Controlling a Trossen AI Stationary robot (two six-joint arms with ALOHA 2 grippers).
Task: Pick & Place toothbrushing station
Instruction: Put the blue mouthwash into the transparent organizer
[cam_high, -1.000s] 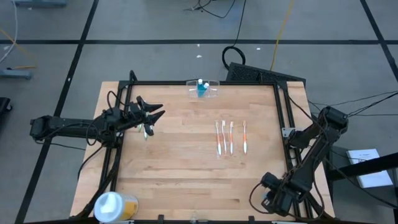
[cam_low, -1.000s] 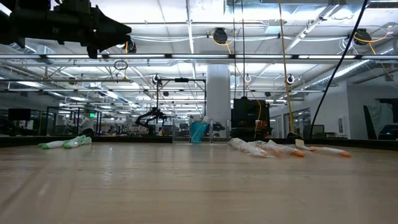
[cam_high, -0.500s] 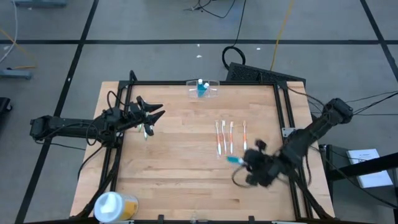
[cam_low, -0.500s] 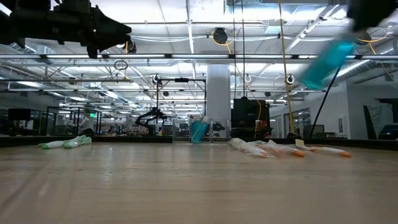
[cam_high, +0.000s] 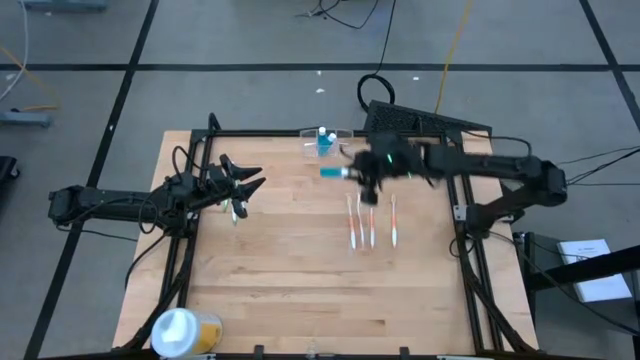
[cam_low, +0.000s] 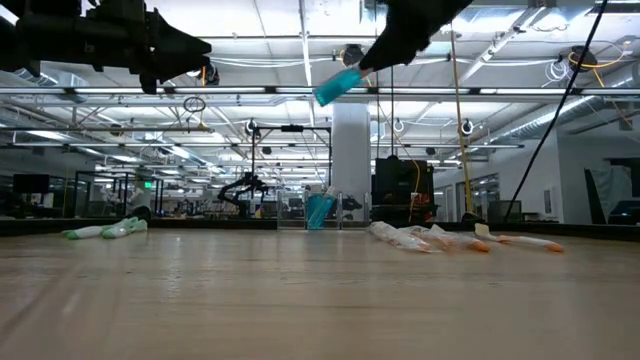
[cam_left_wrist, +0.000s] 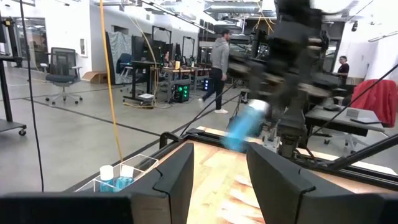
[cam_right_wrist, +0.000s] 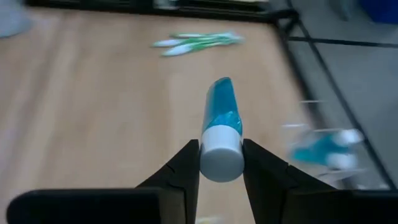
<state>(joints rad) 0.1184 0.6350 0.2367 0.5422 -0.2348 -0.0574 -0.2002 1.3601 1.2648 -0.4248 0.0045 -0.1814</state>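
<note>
Swung across since the earlier frame, the right end effector (cam_high: 352, 172) is closed on a blue toothpaste tube (cam_high: 333, 172) near the toothbrushing station (cam_high: 327, 143); the left end effector (cam_high: 250, 181) is held open, empty, above the desk (cam_high: 290, 270).

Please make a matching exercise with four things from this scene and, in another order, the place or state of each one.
1. blue tube
2. clear holder
3. green toothbrushes
4. white-and-yellow tub

A. at the table's far edge
B. on the table under the left gripper
C. held in the right gripper, in the air
D. at the table's near left corner

Pairs: 1-C, 2-A, 3-B, 4-D
</note>
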